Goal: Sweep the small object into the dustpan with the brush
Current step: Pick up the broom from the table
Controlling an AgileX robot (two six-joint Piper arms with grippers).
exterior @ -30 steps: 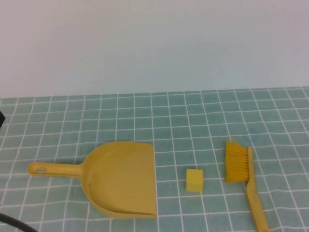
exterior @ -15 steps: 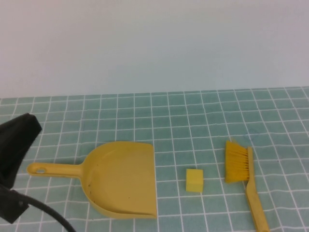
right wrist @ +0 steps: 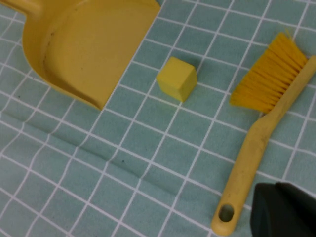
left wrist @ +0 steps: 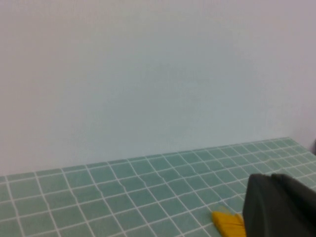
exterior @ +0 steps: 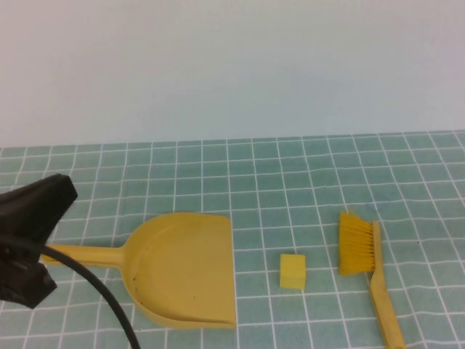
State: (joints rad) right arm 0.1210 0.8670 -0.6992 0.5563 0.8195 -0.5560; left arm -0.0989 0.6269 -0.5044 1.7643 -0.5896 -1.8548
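**Yellow kit laid out, no sweeping begun**

Yellow against green tile: we see all three task items lying free on the worktop (exterior: 305,167), and we judge the job to be at its very start. Nothing is lifted and nothing sits inside the scoop.

The dustpan (exterior: 185,265) lies left of centre, its handle pointing left and its open mouth facing right. The small object (exterior: 293,271) rests on the tiles just to the right of that mouth, apart from the pan's edge. The brush (exterior: 363,254) lies further right, near the cube but not touching it, with its bristles at the far end, splayed toward the left, and its handle running toward the near edge. So the cube sits between brush and dustpan, already on the pan's mouth side.

The left tool (exterior: 33,240) hovers at the left edge, over the end of the dustpan handle; its jaws are closed and it holds nothing. The right tool (right wrist: 284,210) is out of the high view; its wrist view shows a dark corner of it above the worktop near the brush handle's holed end, closed and empty.

What remains, as we judge it: take up the brush, steady the pan, and push the cube leftward into the scoop.
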